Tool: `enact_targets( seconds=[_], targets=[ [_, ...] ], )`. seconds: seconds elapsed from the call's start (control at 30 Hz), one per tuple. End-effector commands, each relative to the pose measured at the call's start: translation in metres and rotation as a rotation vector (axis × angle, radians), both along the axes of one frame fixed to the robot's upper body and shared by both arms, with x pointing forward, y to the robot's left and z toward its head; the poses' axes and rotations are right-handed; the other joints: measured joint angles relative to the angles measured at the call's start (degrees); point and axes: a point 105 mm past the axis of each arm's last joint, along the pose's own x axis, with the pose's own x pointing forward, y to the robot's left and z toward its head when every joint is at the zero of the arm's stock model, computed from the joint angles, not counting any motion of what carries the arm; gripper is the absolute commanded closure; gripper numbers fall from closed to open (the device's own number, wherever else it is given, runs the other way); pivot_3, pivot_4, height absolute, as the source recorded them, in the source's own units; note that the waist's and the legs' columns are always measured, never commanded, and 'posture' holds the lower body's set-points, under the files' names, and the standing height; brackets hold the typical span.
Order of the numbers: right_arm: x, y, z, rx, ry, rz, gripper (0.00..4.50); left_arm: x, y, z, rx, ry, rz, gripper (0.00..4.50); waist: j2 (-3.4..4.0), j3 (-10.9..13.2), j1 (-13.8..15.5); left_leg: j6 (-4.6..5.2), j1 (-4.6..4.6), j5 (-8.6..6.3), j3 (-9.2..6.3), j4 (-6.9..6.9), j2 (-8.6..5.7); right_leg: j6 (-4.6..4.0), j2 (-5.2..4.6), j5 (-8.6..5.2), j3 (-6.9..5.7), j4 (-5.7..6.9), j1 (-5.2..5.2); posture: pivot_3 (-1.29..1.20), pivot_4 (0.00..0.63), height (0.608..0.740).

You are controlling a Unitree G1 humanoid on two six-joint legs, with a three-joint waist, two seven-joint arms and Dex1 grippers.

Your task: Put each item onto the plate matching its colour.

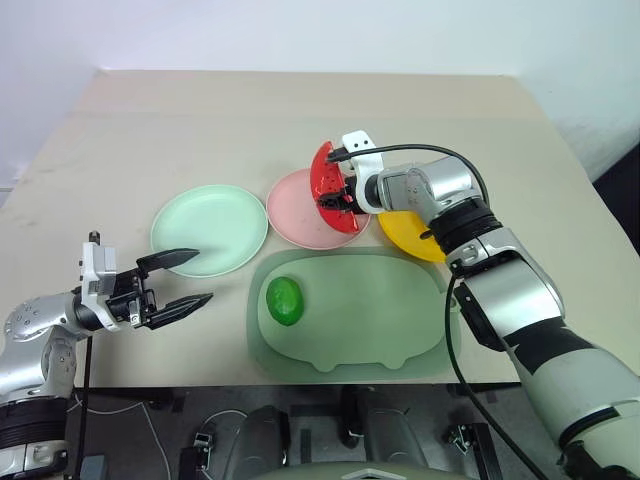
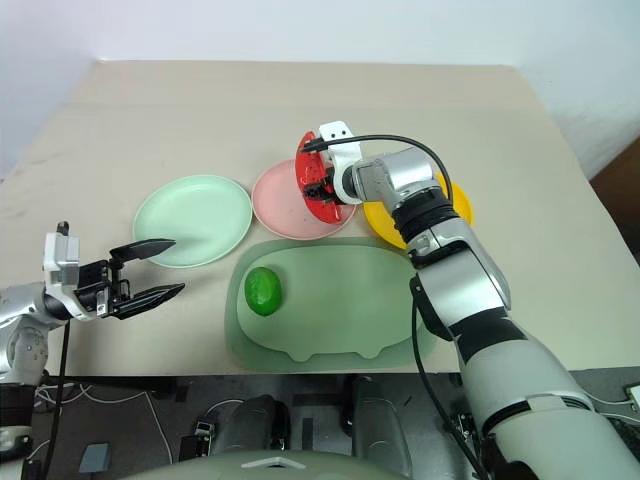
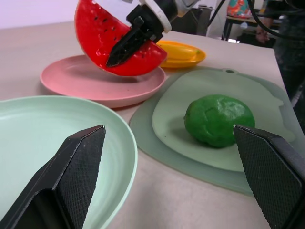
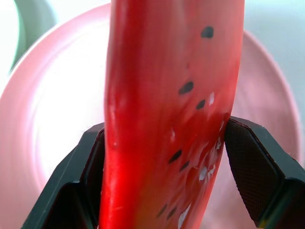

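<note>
Mat (image 1: 380, 320) lies at the near table edge; green fruit (image 1: 284, 300) rests on its left part. Left gripper (image 1: 180, 282) hovers off the near-left of the table (image 1: 180, 120), fingers spread wide, holding nothing, tips just beside the green plate (image 1: 210, 228). Beyond the mat, in a row: green plate, pink plate (image 1: 300, 215), yellow plate (image 1: 415, 238). Banana (image 3: 178, 49) lies on the yellow plate. Right gripper (image 1: 340, 190) is clamped on the watermelon (image 1: 325, 180), one finger on each flat face. The wedge stands on edge over the pink plate's middle; contact with the plate cannot be told.
</note>
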Motion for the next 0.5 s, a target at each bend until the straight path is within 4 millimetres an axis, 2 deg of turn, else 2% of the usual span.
enact_targets(
  seconds=[0.03, 0.07, 0.2, 0.27, 0.33, 0.4, 0.5],
  targets=[
    [0.006, 0.005, 0.023, 0.036, -0.060, 0.008, 0.37, -0.002, -0.001, 0.008, 0.017, -0.037, -0.008, 0.00, 0.02, 0.0, 0.0, 0.00, 0.00, 0.00, 0.00, 0.00, -0.01, 0.00, -0.01, 0.00, 0.00, 0.00, 0.00, 0.00, 0.150, 0.736],
    [0.006, 0.006, 0.022, 0.039, -0.059, 0.011, 0.06, -0.002, -0.001, 0.008, 0.017, -0.036, -0.008, 0.00, 0.02, 0.0, -0.1, 0.00, 0.01, 0.00, -0.01, 0.00, -0.02, 0.00, -0.02, 0.00, 0.00, 0.00, 0.00, 0.00, 0.150, 0.736],
    [0.005, 0.008, 0.031, 0.103, -0.068, 0.038, 0.06, 0.000, -0.004, 0.009, 0.016, -0.036, -0.014, 0.00, 0.04, 0.0, -0.1, -0.01, 0.05, 0.01, 0.00, 0.00, -0.02, 0.00, 0.01, 0.00, 0.00, 0.03, 0.02, 0.00, 0.150, 0.736],
    [0.007, 0.003, 0.046, 0.162, -0.105, 0.030, 0.06, 0.001, -0.006, 0.009, 0.016, -0.037, -0.017, 0.00, 0.05, 0.0, -0.2, -0.02, 0.07, 0.01, -0.01, 0.00, -0.02, 0.00, 0.03, 0.00, 0.00, 0.04, 0.02, 0.00, 0.150, 0.736],
    [0.005, -0.015, 0.074, 0.232, -0.145, 0.029, 0.06, 0.000, -0.008, 0.012, 0.016, -0.033, -0.021, 0.00, 0.12, 0.1, -0.1, -0.03, 0.06, 0.02, -0.01, 0.00, -0.01, 0.00, 0.02, 0.00, 0.00, 0.04, 0.02, 0.00, 0.150, 0.736],
    [-0.008, -0.034, 0.102, 0.296, -0.195, 0.084, 0.06, -0.003, -0.010, 0.015, 0.018, -0.028, -0.032, 0.00, 0.24, 0.1, 0.3, -0.03, 0.01, 0.02, -0.05, 0.01, -0.03, 0.00, -0.01, 0.00, 0.00, 0.04, 0.02, 0.00, 0.150, 0.736],
    [-0.031, -0.058, 0.119, 0.310, -0.273, 0.167, 0.06, -0.004, -0.014, 0.014, 0.052, -0.031, -0.042, 0.00, 0.29, 0.2, 0.6, -0.01, -0.03, 0.01, -0.11, 0.01, -0.09, 0.01, -0.07, 0.01, -0.04, 0.01, 0.04, 0.00, 0.150, 0.736]
  ],
)
